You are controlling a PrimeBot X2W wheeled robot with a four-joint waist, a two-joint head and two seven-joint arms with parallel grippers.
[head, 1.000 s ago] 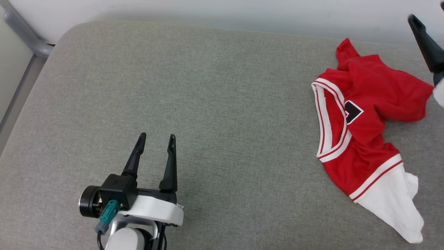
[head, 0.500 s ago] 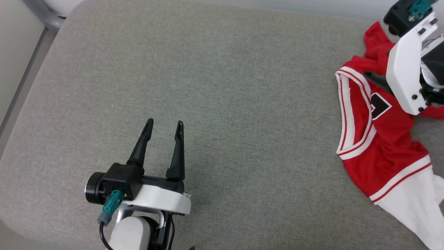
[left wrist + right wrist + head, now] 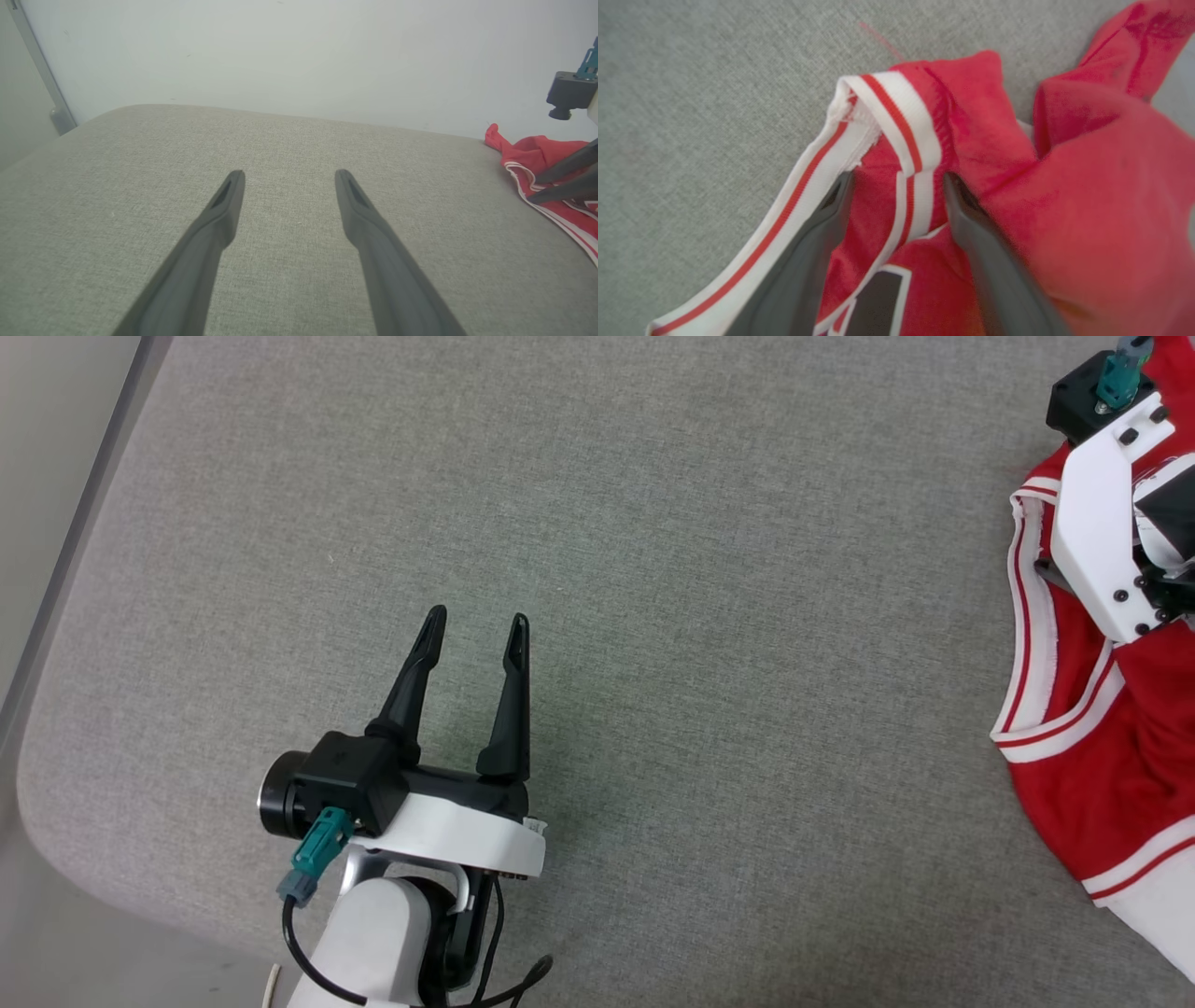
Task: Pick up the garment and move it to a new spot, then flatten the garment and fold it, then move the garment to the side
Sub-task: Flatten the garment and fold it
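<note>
The garment (image 3: 1074, 775) lies crumpled at the right edge of the head view, red with white and red striped trim. It lies on a grey cushion (image 3: 709, 616). My right gripper (image 3: 897, 178) is open, tips down on the garment (image 3: 1087, 196), with a folded band of striped collar trim (image 3: 901, 126) between its fingers. A black, white-edged figure (image 3: 878, 303) shows below the trim. In the head view its white wrist housing (image 3: 1102, 541) covers the fingers. My left gripper (image 3: 478, 616) is open and empty over bare cushion, far left of the garment (image 3: 546, 149).
The cushion's rounded front-left corner (image 3: 56, 803) drops to pale floor at the lower left. A white wall (image 3: 299, 56) runs behind the cushion, with a grey metal post (image 3: 42, 79) at its left end. A black cable (image 3: 504, 989) hangs under my left arm.
The head camera has tilted, sliding the whole scene up and to the right. My right arm has come down from the top right onto the garment's collar. The left gripper stays open.
</note>
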